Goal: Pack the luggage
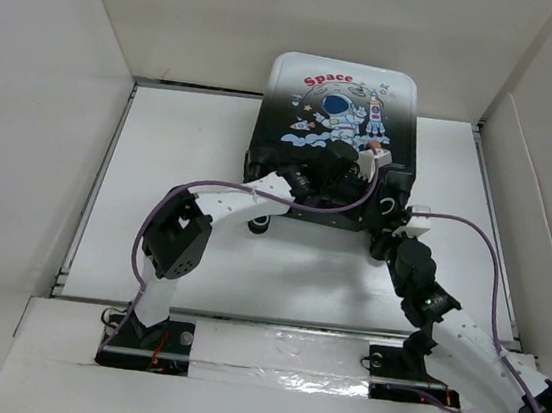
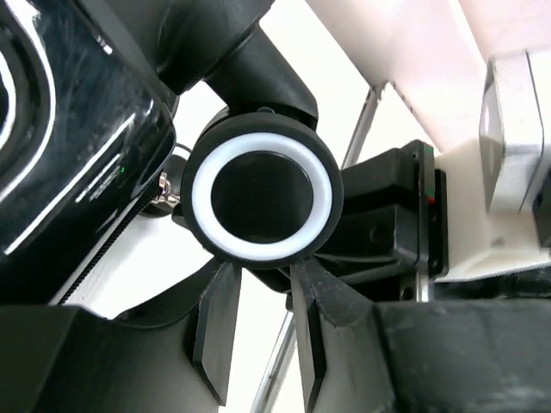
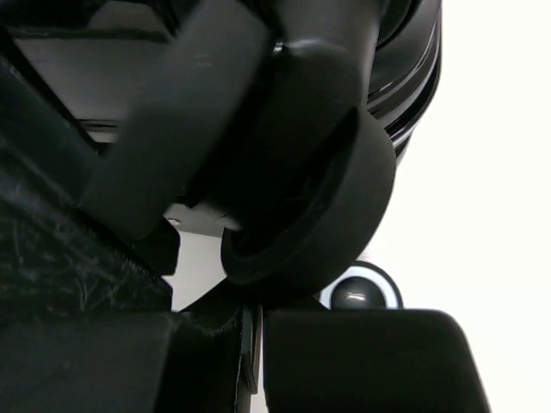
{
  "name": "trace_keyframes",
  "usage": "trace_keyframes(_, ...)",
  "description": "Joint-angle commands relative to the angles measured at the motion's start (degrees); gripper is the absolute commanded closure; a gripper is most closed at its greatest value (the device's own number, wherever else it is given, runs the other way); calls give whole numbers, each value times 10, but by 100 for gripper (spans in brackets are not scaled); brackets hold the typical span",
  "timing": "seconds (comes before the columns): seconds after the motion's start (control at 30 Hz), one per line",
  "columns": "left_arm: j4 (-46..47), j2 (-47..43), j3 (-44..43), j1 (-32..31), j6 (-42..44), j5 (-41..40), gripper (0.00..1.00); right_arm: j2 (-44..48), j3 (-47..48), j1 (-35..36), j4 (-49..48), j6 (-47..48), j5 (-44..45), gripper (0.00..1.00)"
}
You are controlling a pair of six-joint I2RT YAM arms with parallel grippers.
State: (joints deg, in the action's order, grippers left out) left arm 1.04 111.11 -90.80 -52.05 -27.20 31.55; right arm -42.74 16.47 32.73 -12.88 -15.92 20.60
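The left arm (image 1: 218, 202) and right arm (image 1: 475, 350) have white blocky parts and round black joints. A thin purple cable (image 1: 481, 240) loops along each. The left fingers (image 2: 217, 331) are black and pointy.

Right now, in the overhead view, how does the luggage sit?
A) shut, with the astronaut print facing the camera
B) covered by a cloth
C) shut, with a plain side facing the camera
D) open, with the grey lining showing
A: the luggage is shut, with its astronaut and red "Space" print facing the top camera and no lining visible.
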Motion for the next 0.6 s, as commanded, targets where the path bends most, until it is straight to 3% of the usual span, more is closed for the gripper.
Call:
trace_keyframes(0.0, 133, 24, -75, 4, -19, -32, 72, 9, 15, 95, -156, 22, -149, 100)
trace_keyframes(0.07, 129, 15, -66, 4, -19, -25, 68, -9, 13, 95, -174, 23, -137, 100)
trace_keyframes(0.17, 136, -18, -14, 10, -24, -35, 45, -31, 13, 106, -203, 19, -122, 100)
trace_keyframes(0.2, 151, -27, 19, 19, -34, -36, 32, -46, 5, 111, -242, 17, -110, 100)
trace_keyframes(0.3, 208, -103, 96, 50, -53, -53, 23, -74, 6, 105, -237, 12, -72, 100)
trace_keyframes(0.33, 224, -128, 162, 60, -64, -61, 22, -74, 13, 100, -219, 5, -75, 100)
trace_keyframes(0.47, 242, -285, 278, 114, -76, -80, 26, -74, 22, 95, -203, 6, -82, 100)
trace_keyframes(0.57, 156, -404, 338, 126, -49, -183, 36, -65, 30, 89, -181, 10, -86, 100)
